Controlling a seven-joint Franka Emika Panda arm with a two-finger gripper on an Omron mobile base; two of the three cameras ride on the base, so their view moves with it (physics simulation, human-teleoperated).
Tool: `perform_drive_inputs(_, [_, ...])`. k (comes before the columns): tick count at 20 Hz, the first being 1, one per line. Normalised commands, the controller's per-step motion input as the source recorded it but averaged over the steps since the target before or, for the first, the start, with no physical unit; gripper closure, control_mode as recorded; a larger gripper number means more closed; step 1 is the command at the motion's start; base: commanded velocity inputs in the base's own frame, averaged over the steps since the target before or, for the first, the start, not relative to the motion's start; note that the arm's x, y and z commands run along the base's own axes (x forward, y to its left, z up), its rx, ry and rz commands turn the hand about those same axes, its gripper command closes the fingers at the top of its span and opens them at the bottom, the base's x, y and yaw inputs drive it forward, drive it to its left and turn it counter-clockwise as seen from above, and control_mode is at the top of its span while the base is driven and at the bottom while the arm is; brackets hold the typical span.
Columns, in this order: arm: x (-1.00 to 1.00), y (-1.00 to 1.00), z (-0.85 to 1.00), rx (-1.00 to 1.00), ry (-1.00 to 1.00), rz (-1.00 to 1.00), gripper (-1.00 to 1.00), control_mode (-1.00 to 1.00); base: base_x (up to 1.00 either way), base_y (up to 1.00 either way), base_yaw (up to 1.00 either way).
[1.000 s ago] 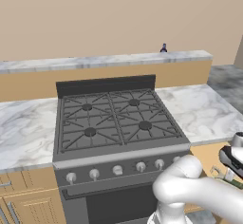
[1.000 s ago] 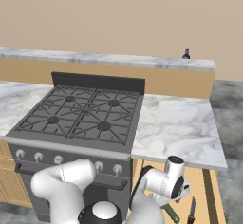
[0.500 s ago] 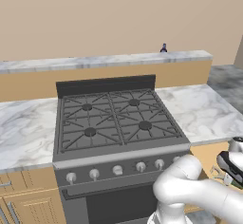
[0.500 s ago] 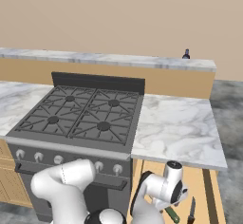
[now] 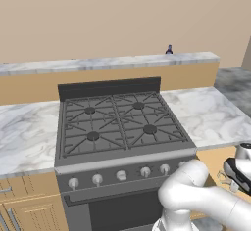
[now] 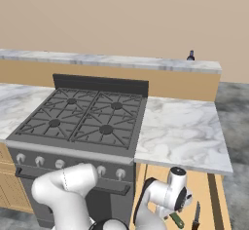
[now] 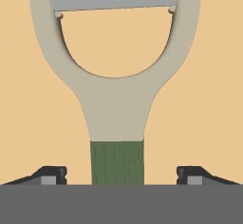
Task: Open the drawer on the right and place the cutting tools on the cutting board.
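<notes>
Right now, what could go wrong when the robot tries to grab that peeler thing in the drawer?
The gripper straddles only the peeler's green handle end, so it might tip or slip when lifted. A dark knife lies close beside it in the drawer and may get bumped.

The arm is glossy white, built of thick rounded tube links that swell into smooth bulbous elbows, with soft grey shading on the undersides. Dark bands mark the joints: a black ring shows at the wrist in the left base view, and a black disc with a pale rim caps the wrist link in the right base view. The hand ends in two small dark fingertips, each wedge-shaped with a lighter grey square pad on its inner face.
</notes>
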Motion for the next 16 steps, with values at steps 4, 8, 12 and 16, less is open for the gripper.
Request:
perform_drive_inputs(4, [0.00,0.00,0.00,0.00,-0.01,0.00,1.00,-1.00,0.00,0.00,0.00])
perform_drive_inputs(8, [-0.06,0.00,0.01,0.00,-0.02,0.00,1.00,-1.00,0.00,0.00,0.00])
perform_drive_inputs(12, [-0.20,0.00,0.69,0.00,-0.05,0.00,1.00,-1.00,0.00,0.00,0.00])
perform_drive_inputs(16, [-0.28,0.00,1.00,0.00,-0.09,0.00,1.00,-1.00,0.00,0.00,0.00])
